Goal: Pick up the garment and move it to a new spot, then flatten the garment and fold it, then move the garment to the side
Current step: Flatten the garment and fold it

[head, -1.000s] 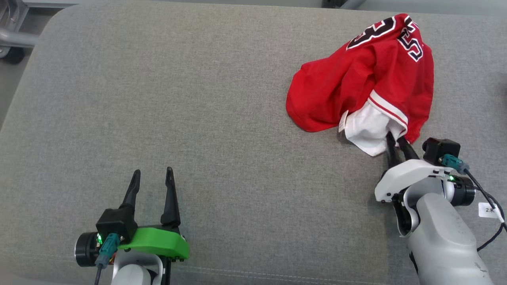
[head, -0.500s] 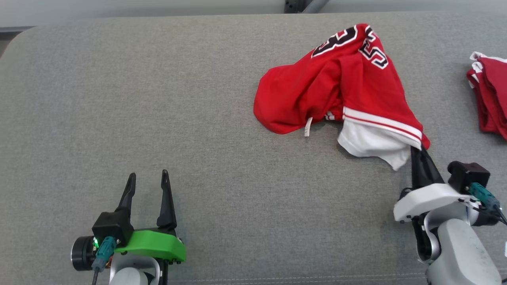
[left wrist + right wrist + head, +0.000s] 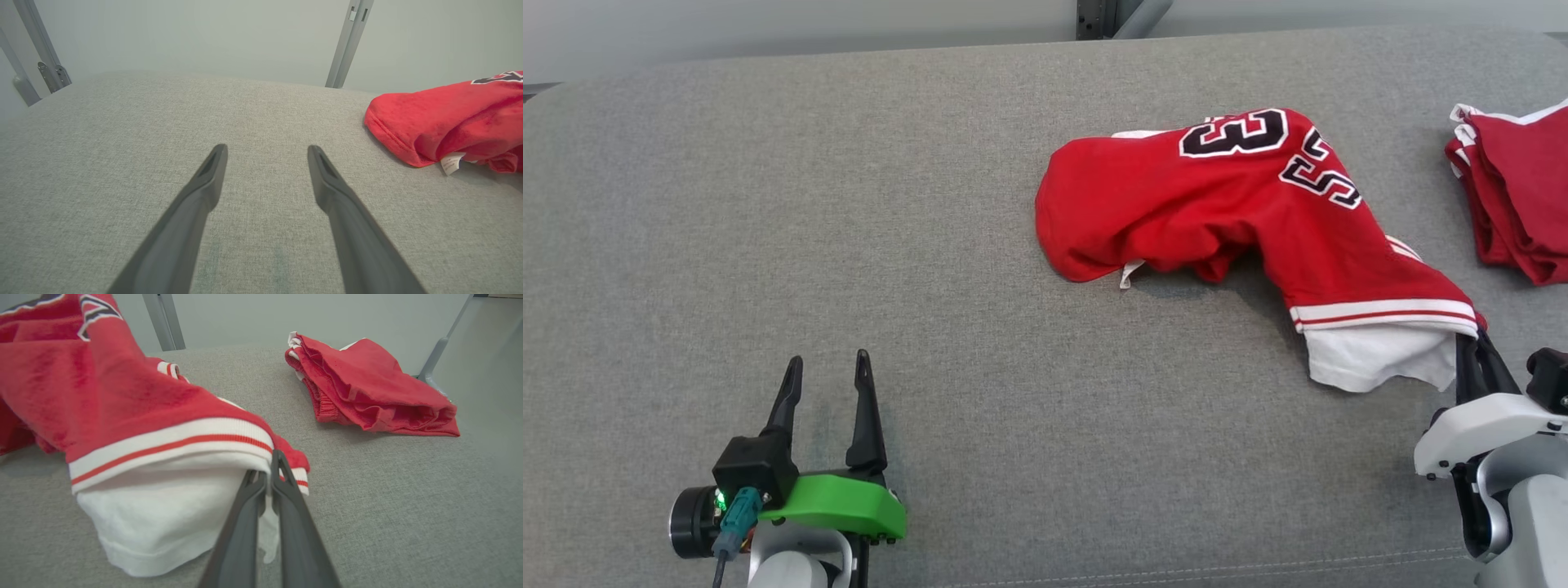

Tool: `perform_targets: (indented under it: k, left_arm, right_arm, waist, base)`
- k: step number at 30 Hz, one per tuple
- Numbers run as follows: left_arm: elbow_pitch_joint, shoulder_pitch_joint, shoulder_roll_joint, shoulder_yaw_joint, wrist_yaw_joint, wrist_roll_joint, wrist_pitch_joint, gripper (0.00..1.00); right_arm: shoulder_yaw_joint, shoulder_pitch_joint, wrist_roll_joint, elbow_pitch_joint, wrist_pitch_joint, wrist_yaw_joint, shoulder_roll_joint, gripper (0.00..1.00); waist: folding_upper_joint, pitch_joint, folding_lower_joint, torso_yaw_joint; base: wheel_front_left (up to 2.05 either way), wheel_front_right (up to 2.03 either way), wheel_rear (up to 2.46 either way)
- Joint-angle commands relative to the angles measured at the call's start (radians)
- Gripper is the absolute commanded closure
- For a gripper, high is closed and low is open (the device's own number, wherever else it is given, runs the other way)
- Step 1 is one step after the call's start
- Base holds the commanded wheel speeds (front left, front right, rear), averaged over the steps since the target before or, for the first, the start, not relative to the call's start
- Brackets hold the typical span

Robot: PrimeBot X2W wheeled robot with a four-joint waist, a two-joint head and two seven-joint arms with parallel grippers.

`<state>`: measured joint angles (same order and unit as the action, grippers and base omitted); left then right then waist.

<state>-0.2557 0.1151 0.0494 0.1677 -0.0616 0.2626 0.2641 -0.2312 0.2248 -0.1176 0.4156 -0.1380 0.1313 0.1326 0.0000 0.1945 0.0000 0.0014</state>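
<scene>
Head view, counter: we see a wide grey woven-fabric counter [image 3: 849,204], rounded at its far corners.
Head view, red garment: a crumpled red garment of soft knit [image 3: 1225,212], with black-and-white numerals, a white-and-red striped band and a white under-layer, lies on the counter's right half. Its striped end reaches toward the counter's near right corner.
Head view, right tool: our right tool [image 3: 1470,347], at the counter's near right corner, has its two dark fingers pressed together on the corner of the striped band.
Head view, left tool: our left tool [image 3: 827,361] sits by the counter's near edge on its left half. Its fingers are spread with nothing between them, well apart from the red garment.
Head view, folded pile: a folded pile of red cloth with white trim [image 3: 1515,188] rests at the counter's right end, apart from the red garment.
Left wrist view, left tool: the left tool [image 3: 267,150] is spread over bare counter [image 3: 163,122]; we cannot tell whether it touches.
Left wrist view, red garment: the bunched end of the red garment [image 3: 441,118] lies on the counter, with a small white label [image 3: 450,162] at its lower edge.
Left wrist view, posts: grey metal posts [image 3: 347,45] stand beyond the counter's far edge.
Right wrist view, right tool: the right tool [image 3: 265,467] is pinching the striped band.
Right wrist view, red garment: the band of the red garment [image 3: 102,396] is held up off the counter [image 3: 408,498], and the white layer hangs down from it to the counter.
Right wrist view, folded pile: the folded pile [image 3: 367,388] rests farther back on the counter.
</scene>
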Motion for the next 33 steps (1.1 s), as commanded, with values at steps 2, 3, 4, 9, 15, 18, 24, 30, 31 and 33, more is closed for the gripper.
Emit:
perform_targets:
  k: [2,3,4,9,15,18,24,30,31,33]
  left_arm:
    - [0.002,0.004,0.002,-0.003,0.000,-0.004,0.000,0.00]
    - [0.001,0.003,0.002,-0.003,-0.001,-0.003,0.000,0.00]
    - [0.000,0.002,0.002,-0.003,-0.002,-0.002,0.000,0.00]
    - [0.000,-0.002,0.002,0.000,-0.006,0.007,0.000,0.00]
    - [0.000,-0.008,0.002,0.012,-0.009,0.018,0.000,0.00]
    - [0.002,-0.007,0.003,0.014,-0.011,0.023,0.000,0.00]
    - [0.005,0.001,0.002,0.031,-0.017,0.034,0.000,0.00]
    - [0.008,0.006,0.002,0.046,-0.027,0.053,0.000,0.00]
    - [0.008,0.007,0.002,0.048,-0.028,0.055,0.000,0.00]
    - [0.007,0.007,0.002,0.051,-0.028,0.059,0.000,0.00]
  right_arm:
    - [-0.019,-0.005,0.010,-0.004,-0.004,-0.001,0.008,0.55]
    - [-0.024,-0.006,0.012,-0.009,-0.002,-0.001,0.009,0.40]
    - [-0.028,-0.008,0.012,-0.018,-0.003,-0.001,0.009,0.16]
    - [-0.010,-0.019,0.002,-0.117,-0.023,-0.001,0.006,0.00]
    - [0.075,-0.027,-0.026,-0.324,-0.024,-0.001,-0.028,0.00]
    - [0.186,-0.032,-0.055,-0.357,0.039,-0.001,-0.032,0.00]
    - [0.333,0.009,-0.110,-0.239,0.093,-0.001,-0.020,0.00]
    - [0.329,0.085,-0.228,-0.018,0.086,-0.001,-0.046,0.00]
    - [0.317,0.103,-0.240,0.020,0.078,-0.001,-0.049,0.00]
    - [0.305,0.137,-0.258,0.087,0.055,-0.001,-0.056,0.00]
  waist:
    - [0.0000,-0.001,0.0000,0.002]
    - [0.0000,-0.002,0.0000,0.003]
    - [0.0000,-0.003,0.0000,0.003]
    - [0.0000,-0.012,0.0000,0.009]
    - [0.0000,-0.024,0.0000,0.037]
    - [0.0000,-0.027,0.0000,0.059]
    - [0.0000,-0.020,0.0000,0.123]
    - [0.0000,-0.003,0.0000,0.197]
    - [0.0000,0.001,0.0000,0.209]
    - [0.0000,0.006,0.0000,0.232]
  base:
    - [0.00,0.00,0.00]
    - [0.00,0.00,0.00]
    - [0.00,0.00,0.00]
    - [0.00,0.00,0.00]
    - [0.00,0.00,0.00]
    - [0.00,0.00,0.00]
    - [0.00,0.00,0.00]
    - [0.00,0.00,0.00]
    - [0.00,0.00,0.00]
    - [0.00,0.00,0.00]
